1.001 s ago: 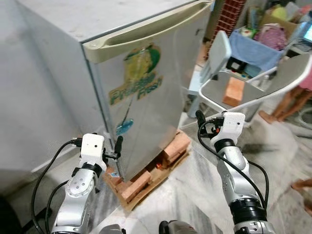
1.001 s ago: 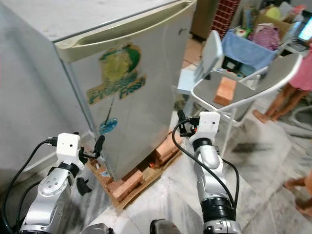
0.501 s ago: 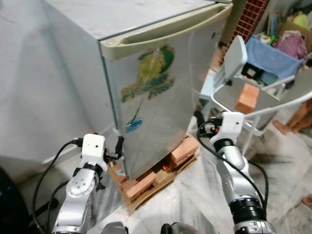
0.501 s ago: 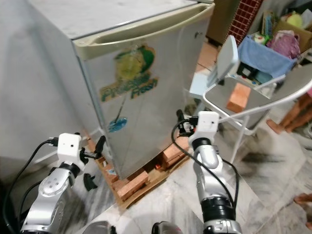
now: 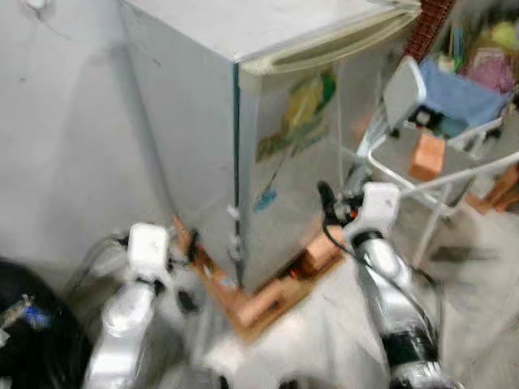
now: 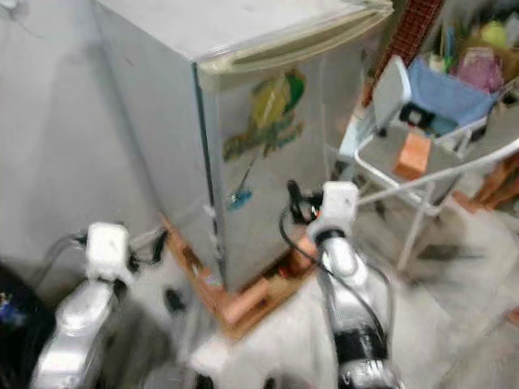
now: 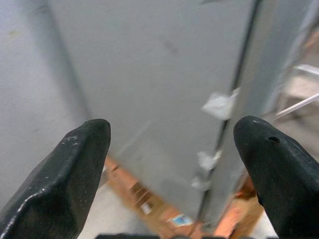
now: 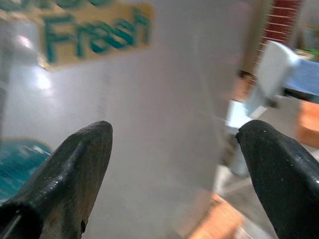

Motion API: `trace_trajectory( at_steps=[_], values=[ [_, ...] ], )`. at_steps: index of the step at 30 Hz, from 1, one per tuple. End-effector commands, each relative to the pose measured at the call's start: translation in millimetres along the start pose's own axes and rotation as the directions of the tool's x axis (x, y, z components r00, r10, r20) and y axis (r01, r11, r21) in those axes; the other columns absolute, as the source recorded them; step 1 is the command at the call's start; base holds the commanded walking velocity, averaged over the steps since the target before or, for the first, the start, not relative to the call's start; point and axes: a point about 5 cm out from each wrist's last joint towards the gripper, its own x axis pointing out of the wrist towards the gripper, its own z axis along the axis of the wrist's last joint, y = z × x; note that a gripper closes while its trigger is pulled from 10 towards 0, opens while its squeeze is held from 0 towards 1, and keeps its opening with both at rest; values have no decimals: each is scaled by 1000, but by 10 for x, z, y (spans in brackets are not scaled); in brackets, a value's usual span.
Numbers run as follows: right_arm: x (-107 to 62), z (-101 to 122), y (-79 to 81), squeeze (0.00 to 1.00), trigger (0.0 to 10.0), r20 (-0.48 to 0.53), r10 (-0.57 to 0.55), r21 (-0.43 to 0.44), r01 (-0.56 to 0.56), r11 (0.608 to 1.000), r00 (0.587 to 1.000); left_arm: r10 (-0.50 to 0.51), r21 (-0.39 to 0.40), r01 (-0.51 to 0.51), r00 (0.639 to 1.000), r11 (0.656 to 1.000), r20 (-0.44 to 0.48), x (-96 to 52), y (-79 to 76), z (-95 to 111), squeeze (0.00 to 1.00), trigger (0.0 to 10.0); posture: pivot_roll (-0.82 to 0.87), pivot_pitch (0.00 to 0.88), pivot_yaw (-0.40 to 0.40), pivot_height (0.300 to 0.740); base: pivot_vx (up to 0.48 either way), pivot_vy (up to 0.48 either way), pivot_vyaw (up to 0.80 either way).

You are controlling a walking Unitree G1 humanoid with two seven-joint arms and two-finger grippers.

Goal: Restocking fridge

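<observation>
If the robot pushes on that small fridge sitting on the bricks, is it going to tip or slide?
The fridge looks boxy and probably heavy, so a light push likely won't shift it. It rests on bricks over a wooden pallet, so a hard shove high up could rock it. Its smooth metal door probably gives a gripper little friction.

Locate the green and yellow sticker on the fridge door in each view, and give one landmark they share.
Left eye view: sticker on the door's upper half, right of centre.
Right eye view: sticker on the door, near centre.
Left wrist view: door face not seen.
Right wrist view: sticker lettering, above the left finger.
Shared landmark: the fridge corner edge.
</observation>
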Motion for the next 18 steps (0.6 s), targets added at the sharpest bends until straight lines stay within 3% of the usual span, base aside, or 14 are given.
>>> trace_trajectory(
  at_steps=[1,10,14,18],
  values=[
    [31,41,20,0,10000,8,1,-3,-1,1000,1000,-2,1,2,1000,1000,13,-6,43,45,0,10000,113,21,-28,740,0,0,-800],
    [-12,-20,4,0,10000,-38,-27,-1,27,1000,999,-13,11,13,1000,1000,28,-17,28,63,0,10000,113,28,-28,740,0,0,-800],
    [-136,-109,-30,0,10000,-129,-57,6,58,998,990,16,14,-16,1000,1000,27,-23,74,63,0,10000,113,32,-31,740,0,0,-800],
    [-269,-237,0,0,10000,-225,-5,-9,3,1000,974,39,12,-39,999,999,32,-4,132,76,0,10000,108,34,-31,740,0,0,-800]
  ],
)
